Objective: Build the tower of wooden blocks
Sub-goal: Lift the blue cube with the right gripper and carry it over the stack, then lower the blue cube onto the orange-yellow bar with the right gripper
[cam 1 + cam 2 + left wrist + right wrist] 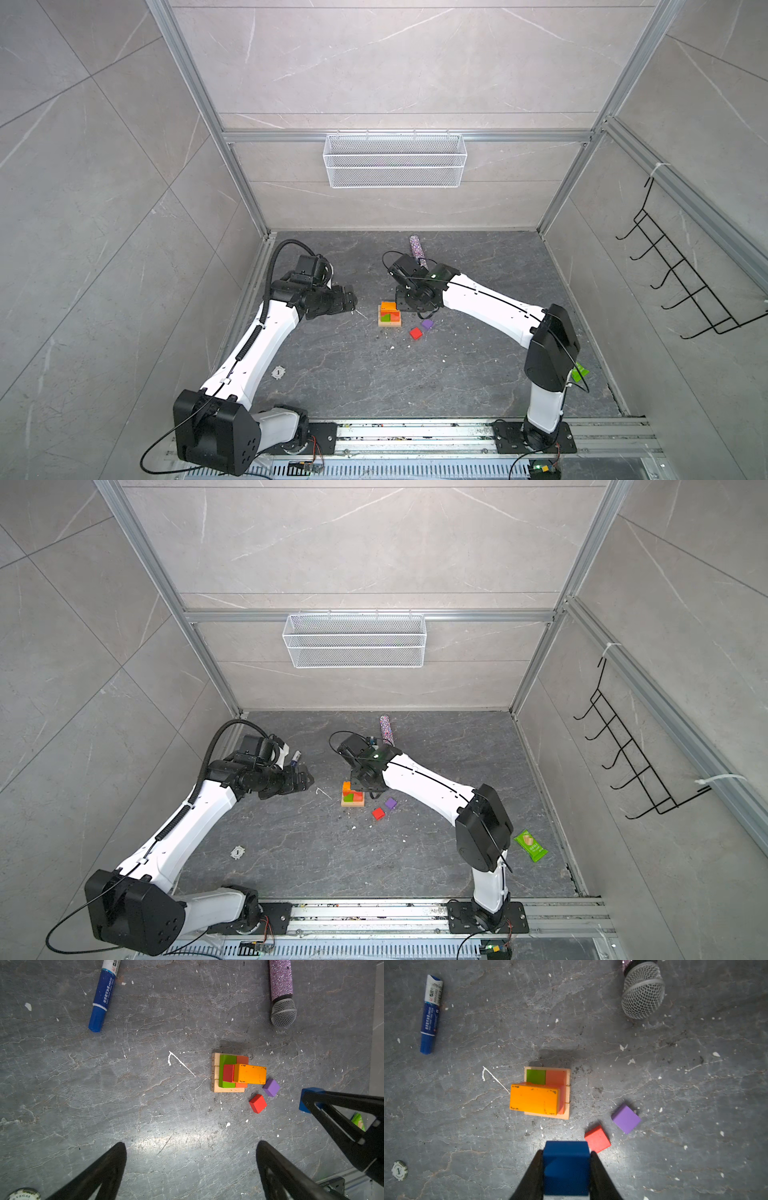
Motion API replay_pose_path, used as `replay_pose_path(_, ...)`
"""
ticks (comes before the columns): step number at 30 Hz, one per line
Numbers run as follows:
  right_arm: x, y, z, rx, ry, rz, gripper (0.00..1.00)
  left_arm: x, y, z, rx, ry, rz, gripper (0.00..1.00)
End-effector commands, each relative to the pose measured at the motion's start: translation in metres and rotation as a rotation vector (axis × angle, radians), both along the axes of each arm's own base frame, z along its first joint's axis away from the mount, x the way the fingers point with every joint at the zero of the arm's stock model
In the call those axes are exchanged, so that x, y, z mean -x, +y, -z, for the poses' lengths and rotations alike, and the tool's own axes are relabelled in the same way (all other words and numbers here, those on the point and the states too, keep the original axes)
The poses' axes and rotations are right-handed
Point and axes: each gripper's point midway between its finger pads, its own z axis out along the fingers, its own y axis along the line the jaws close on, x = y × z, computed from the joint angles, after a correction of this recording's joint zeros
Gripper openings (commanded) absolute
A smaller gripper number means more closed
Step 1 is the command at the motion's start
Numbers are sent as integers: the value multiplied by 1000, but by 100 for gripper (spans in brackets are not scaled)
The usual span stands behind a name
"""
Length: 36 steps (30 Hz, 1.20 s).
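Note:
The tower [390, 316] [352, 798] stands mid-floor. It has a tan base [215, 1073], a green and orange-red layer, and a red oblong [228, 1073] under an orange oblong [533, 1098] on top. A red cube [597, 1141] [415, 333] and a purple cube [626, 1119] [427, 324] lie loose on the floor just right of it. My right gripper [566, 1155] is shut on a blue cube [566, 1167] [305, 1103], held above the floor near the red cube. My left gripper [191, 1144] [353, 303] hangs open and empty, left of the tower.
A blue marker pen [101, 997] lies back left. A glittery microphone [282, 991] [417, 249] lies behind the tower. There is a poker chip [278, 372] front left and a green snack packet [530, 845] front right. A wire basket [395, 160] hangs on the back wall.

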Motion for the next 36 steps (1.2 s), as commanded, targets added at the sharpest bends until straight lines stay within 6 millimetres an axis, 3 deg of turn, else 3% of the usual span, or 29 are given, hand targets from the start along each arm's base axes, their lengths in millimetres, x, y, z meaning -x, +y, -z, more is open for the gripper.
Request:
replay_pose_path(1, 2, 7, 1, 23, 34, -34, 0, 8, 6, 0, -22, 21, 12, 99)
replay_pose_path(24, -20, 54, 16, 96, 53, -63, 0, 13, 10, 0, 53, 1, -5, 99)
replay_pose_path(36, -25, 54, 29, 128, 56, -29, 0, 12, 7, 2, 66, 10, 5, 99)
